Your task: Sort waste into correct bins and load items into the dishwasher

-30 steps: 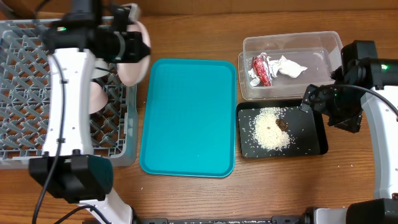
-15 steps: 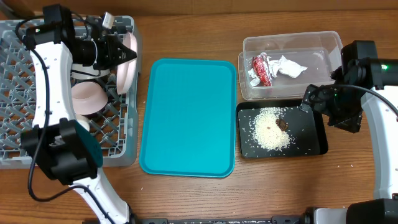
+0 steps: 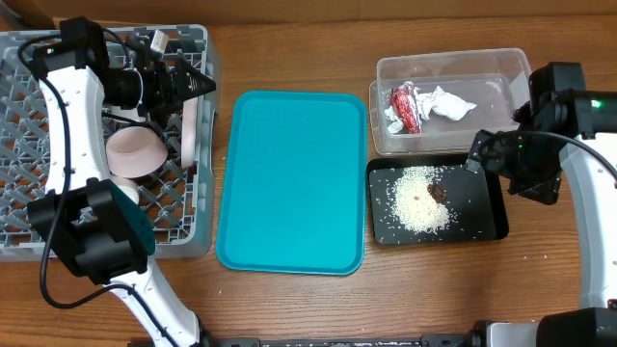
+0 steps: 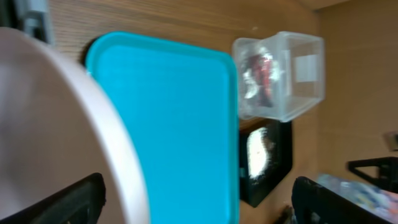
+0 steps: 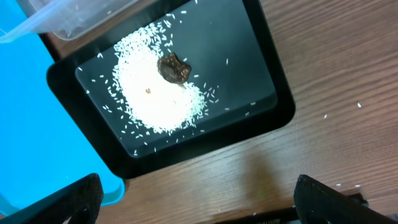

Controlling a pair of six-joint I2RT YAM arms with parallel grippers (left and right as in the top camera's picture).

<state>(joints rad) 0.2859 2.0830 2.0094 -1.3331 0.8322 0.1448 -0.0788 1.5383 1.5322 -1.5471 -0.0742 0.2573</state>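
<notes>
1. Plate (image 3: 190, 125): pale, standing on its edge in the grey dish rack (image 3: 19, 116), along the rack's right side. The rack fills the far left corner of the counter.
2. Left gripper (image 3: 193, 85): at the plate's upper rim, pointing right. In the wrist view the jaws stand wide apart, with the plate's curved face close against the left finger. They are not clamped on it.
3. Pink bowl (image 3: 133, 152): in the rack, just left of the plate, partly hidden behind the arm.
4. Teal tray (image 3: 289, 183): at the middle of the counter, just right of the rack.
5. Clear tub (image 3: 501, 72): towards the far right edge. It holds a red wrapper (image 3: 405, 106) and a crumpled white napkin (image 3: 448, 103), side by side.
6. Black tray (image 3: 487, 226): directly in front of the tub. A heap of white rice (image 3: 419, 198) lies in it, with a brown scrap (image 3: 437, 193) on the heap's right edge.
7. Right gripper (image 3: 479, 154): hovers over the black tray's far right corner, jaws apart, holding nothing.
</notes>
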